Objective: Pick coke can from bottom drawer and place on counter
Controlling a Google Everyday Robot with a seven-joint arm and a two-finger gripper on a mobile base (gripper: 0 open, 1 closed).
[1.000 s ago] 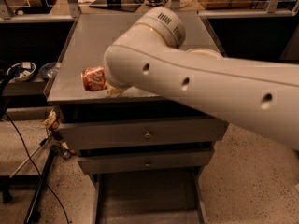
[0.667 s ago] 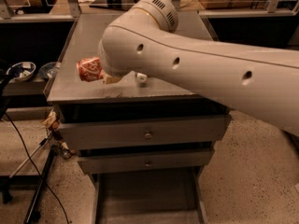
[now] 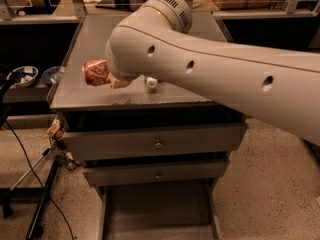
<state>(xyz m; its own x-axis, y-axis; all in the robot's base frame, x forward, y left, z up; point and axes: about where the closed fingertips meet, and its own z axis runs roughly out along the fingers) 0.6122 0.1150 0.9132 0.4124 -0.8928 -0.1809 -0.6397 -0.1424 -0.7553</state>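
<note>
Camera view: placing step, coke can (image 3: 96, 72) carried over the counter's (image 3: 85, 98) left part, bottom drawer (image 3: 155, 211) open and bare.
Mostly hidden under the wrist, the gripper (image 3: 115, 79) grasps the can by its right end. The long axis lies roughly level, free end pointing left. Next, I judge: lower, then let go.

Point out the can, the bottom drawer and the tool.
can (image 3: 95, 72), camera view, red side.
bottom drawer (image 3: 156, 210), camera view, bare floor.
tool (image 3: 118, 82), camera view, beige end beside the can, over the counter (image 3: 90, 41).
</note>
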